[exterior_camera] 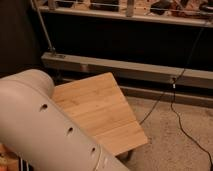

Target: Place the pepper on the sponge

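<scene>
Neither the pepper nor the sponge shows in the camera view. My gripper is out of view as well. Only a thick, pale grey link of my arm [45, 125] shows, filling the lower left corner and covering the near part of a bare wooden tabletop [100, 107].
The tabletop's far corner points toward a grey metal rail [150, 74] that runs along a dark wall. A black cable [176, 117] hangs from the rail and trails over the speckled floor [170, 147] at the right. Shelving with clutter [125, 6] lines the top edge.
</scene>
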Robot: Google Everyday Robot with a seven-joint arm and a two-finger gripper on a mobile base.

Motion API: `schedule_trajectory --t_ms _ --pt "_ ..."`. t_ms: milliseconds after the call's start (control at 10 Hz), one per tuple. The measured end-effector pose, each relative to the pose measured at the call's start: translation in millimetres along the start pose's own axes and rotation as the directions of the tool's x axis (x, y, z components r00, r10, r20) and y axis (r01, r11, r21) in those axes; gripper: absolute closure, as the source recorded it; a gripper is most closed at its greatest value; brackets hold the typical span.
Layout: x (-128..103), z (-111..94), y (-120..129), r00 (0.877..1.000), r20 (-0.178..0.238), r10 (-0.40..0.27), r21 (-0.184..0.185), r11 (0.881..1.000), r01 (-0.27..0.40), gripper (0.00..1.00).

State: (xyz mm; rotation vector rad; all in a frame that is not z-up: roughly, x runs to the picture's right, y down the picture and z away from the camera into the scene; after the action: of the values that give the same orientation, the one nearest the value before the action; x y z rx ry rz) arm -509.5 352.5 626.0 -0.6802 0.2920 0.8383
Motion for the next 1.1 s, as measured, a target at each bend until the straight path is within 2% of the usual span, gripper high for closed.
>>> schedule_trajectory --t_ms 500,1100 --pt "-9 25 10 1.0 -0.019 -0.025 0.002 1.0 0.025 0.35" --pt "-8 44 -15 0.999 -0.045 -0.013 0.031 0.999 0.014 0.35"
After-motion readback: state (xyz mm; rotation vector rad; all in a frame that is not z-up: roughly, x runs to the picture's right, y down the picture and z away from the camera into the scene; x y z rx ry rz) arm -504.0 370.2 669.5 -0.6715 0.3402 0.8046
